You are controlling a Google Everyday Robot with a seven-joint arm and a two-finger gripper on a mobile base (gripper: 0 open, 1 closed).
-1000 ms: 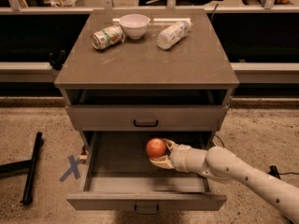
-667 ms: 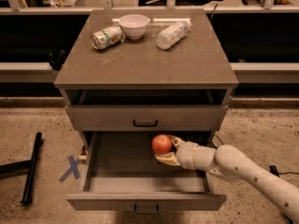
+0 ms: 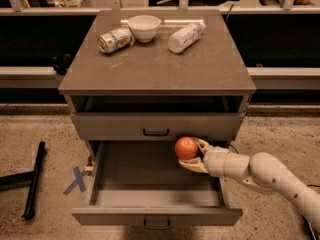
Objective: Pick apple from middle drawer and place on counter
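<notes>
The red-orange apple (image 3: 186, 148) is held in my gripper (image 3: 192, 155), which is shut on it and holds it above the right side of the open middle drawer (image 3: 155, 215), just below the closed drawer (image 3: 156, 127) above. My white arm (image 3: 270, 176) comes in from the lower right. The drawer's inside shows nothing else in it. The counter (image 3: 157, 66) is the grey-brown top slab of the cabinet.
On the counter's far part lie a tipped can (image 3: 114, 39), a white bowl (image 3: 144, 27) and a plastic bottle on its side (image 3: 185, 36). A black bar (image 3: 33, 181) and a blue X mark (image 3: 76, 179) lie on the floor at left.
My gripper has lifted the apple up and to the right, from low inside the drawer to just under the upper drawer's front.
</notes>
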